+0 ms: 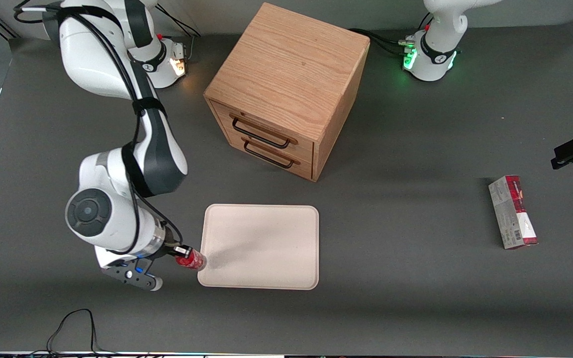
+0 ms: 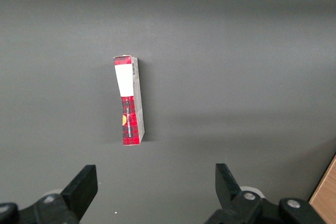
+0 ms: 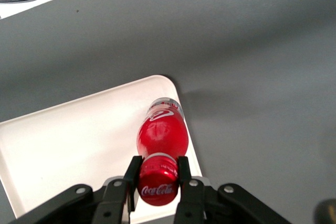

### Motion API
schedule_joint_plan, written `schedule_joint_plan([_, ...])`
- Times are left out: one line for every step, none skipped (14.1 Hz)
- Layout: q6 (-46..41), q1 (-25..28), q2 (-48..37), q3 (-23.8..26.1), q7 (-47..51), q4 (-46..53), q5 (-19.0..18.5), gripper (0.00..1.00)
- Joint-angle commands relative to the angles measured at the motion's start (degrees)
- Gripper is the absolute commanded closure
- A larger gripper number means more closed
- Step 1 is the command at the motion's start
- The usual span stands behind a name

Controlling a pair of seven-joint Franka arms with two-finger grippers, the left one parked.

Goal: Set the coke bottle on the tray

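Coke bottle [image 3: 162, 139] hangs pinched at its red cap in the gripper [image 3: 159, 178], one finger [image 3: 132, 178] pressed on each side of the cap, its body carried over the tray's [image 3: 73, 140] rim at the corner nearest the front camera on the working arm's end. In the front view the bottle [image 1: 190, 259] sits tilted at the tray's [image 1: 266, 233] edge, clear base pointing in over the beige surface; whether the base touches the tray I cannot tell.

Judging by its look, the bottle is small, light and stiff, with a smooth glossy skin that could slip. The cap offers only a short purchase, so the body can swing or pivot under it; a hold lower on the body would steady it more, though the present grip looks sound enough for a short carry. Being slim, it may topple or roll once let go, and the tray's low rim would do little to stop it, so it wants setting down well inside the edge.

Farther from the front camera than the tray stands the wooden cabinet [image 1: 286, 89], drawers shut. A red-and-grey carton [image 1: 513, 212] lies well apart, toward the parked arm's end of the table
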Motion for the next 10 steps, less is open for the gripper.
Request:
schedule_joint_plan([1.6,0.4,2.4,-0.1,2.0,2.9,1.2,1.0])
schedule_joint_plan([2.5,0.7,3.3,0.2,2.3,3.0,1.3,1.0])
schedule_joint_plan([3.3,0.8,3.6,0.2,2.7,2.9,1.3,1.0])
schedule_joint_plan([3.6,0.8,4.0,0.5,2.7,2.9,1.3,1.0])
schedule_joint_plan([4.0,0.8,4.9,0.5,2.8,2.9,1.3,1.0])
schedule_joint_plan([4.5,1.1,5.4,0.5,3.0,2.9,1.2,1.0])
schedule_joint_plan([4.6,1.4,5.6,0.5,3.0,2.8,1.2,1.0])
schedule_joint_plan([4.6,1.5,5.6,0.5,3.0,2.8,1.1,1.0])
schedule_joint_plan([4.7,1.5,5.8,0.5,3.1,2.7,1.1,1.0])
schedule_joint_plan([4.7,1.5,6.1,0.5,3.1,2.7,1.1,0.94])
